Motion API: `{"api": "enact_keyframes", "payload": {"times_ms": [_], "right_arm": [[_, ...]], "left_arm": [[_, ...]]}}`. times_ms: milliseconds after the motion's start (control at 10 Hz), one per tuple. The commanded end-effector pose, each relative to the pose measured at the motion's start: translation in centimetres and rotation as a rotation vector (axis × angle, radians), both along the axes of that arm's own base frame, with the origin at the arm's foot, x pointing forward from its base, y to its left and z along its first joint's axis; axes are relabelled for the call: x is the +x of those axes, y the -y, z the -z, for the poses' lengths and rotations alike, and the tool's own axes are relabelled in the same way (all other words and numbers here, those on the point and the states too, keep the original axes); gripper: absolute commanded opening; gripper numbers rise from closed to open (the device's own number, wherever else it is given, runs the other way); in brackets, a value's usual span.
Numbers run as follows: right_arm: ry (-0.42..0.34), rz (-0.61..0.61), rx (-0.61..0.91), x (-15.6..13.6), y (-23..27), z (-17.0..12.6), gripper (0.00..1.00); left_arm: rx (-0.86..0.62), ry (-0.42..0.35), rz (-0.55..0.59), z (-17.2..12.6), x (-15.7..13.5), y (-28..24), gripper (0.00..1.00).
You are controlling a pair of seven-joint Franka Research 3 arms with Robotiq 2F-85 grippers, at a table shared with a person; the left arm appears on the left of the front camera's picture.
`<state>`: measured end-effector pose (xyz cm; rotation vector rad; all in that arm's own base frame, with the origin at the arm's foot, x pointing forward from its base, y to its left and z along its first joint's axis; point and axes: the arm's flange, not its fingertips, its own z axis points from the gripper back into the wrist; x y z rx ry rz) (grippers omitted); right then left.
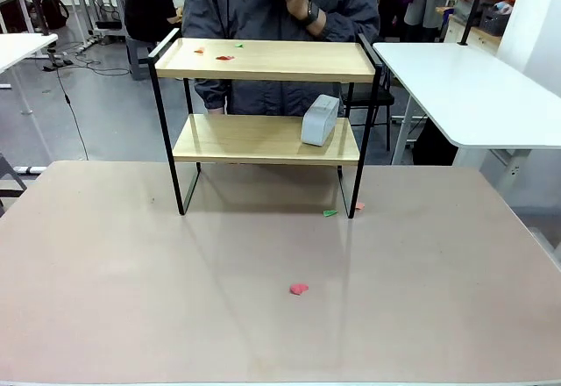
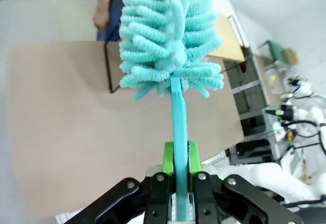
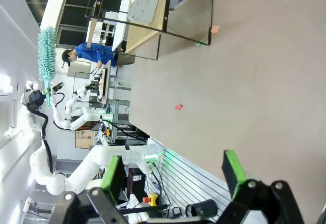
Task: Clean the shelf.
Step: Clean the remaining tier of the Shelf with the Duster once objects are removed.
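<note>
The left gripper [image 2: 175, 159], clamped on the teal duster [image 2: 170, 35], should brush the paper scraps [image 1: 224, 56] off the shelf's [image 1: 263, 72] near edge; the right gripper [image 3: 172, 168] gapes empty.

The shelf [image 1: 289, 58] has light wooden boards and a black frame. The table [image 1: 131, 298] is pale pinkish-brown, with one red scrap [image 1: 299, 289] and one green scrap [image 1: 330, 213]. The duster [image 2: 170, 35] is turquoise; the left gripper [image 2: 179, 158] is black, its pads [image 2: 167, 158] green.
</note>
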<state>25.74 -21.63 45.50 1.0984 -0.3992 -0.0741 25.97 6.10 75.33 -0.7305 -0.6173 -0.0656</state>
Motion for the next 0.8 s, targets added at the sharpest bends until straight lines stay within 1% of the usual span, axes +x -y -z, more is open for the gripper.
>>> {"api": "enact_keyframes", "payload": {"times_ms": [0,100,200,400,500,600,700], "right_arm": [[0.035,-0.002,0.015,0.2,-0.1,-0.1,1.0],[0.035,-0.002,0.015,0.2,-0.1,-0.1,1.0],[0.035,-0.002,0.015,0.2,-0.1,-0.1,1.0],[0.035,-0.002,0.015,0.2,-0.1,-0.1,1.0],[0.035,-0.002,0.015,0.2,-0.1,-0.1,1.0],[0.035,-0.002,0.015,0.2,-0.1,-0.1,1.0],[0.035,-0.002,0.015,0.2,-0.1,-0.1,1.0]], "left_arm": [[0.062,0.0,0.005,1.2,2.8,4.1,0.12],[0.05,-0.036,0.043,1.5,3.2,6.7,0.12],[0.037,0.013,0.025,-0.6,0.8,3.3,0.12],[0.037,0.013,0.025,-0.6,0.8,3.3,0.12],[0.053,0.003,0.05,0.1,2.0,5.6,0.12],[0.132,-0.025,-0.028,0.7,1.6,7.5,0.12],[0.212,-0.076,-0.075,1.6,3.3,10.2,0.12]]}}
